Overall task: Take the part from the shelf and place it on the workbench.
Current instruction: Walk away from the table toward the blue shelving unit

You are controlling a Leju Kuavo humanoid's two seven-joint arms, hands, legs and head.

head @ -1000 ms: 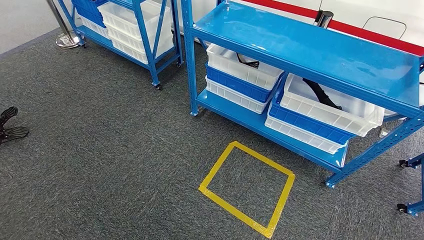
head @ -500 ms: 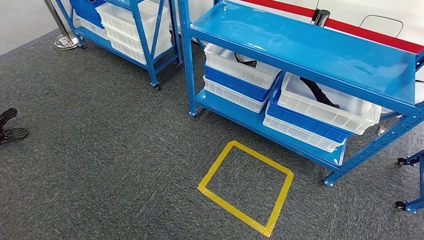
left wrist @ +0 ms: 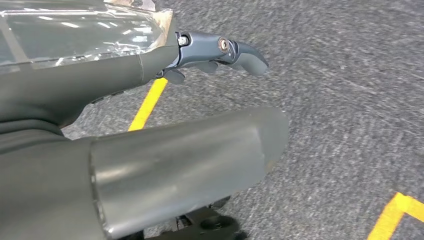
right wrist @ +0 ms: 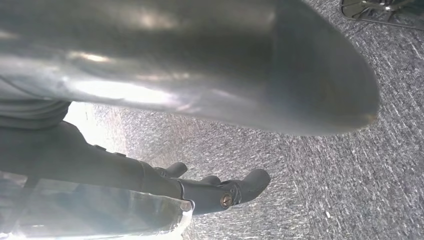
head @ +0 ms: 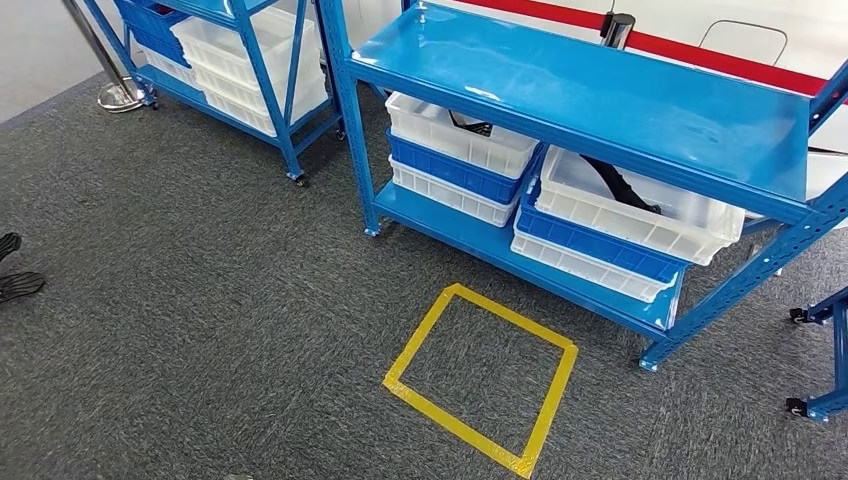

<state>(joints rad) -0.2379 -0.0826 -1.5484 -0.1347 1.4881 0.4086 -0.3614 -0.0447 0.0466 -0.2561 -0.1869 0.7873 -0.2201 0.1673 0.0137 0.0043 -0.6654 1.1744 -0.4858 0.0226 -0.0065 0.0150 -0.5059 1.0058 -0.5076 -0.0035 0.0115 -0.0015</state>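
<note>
Blue shelf [head: 600, 100] ahead; black part [head: 620, 187] in white bin [head: 640, 215]; yellow tape square [head: 482, 376] on carpet [head: 180, 300]. Left hand [left wrist: 215, 50], right hand [right wrist: 220, 192] hanging, fingers apart, empty.

A blue steel shelf [head: 600, 95] stands on grey carpet [head: 200, 330], its top deck bare and glossy. On its lower deck sit two stacks of white and blue bins: the left stack [head: 455, 160] and the right stack [head: 620, 225], each top bin holding a black part. A yellow tape square [head: 480, 375] marks the carpet just in front. A second blue rack [head: 235, 60] with more bins stands at far left.
</note>
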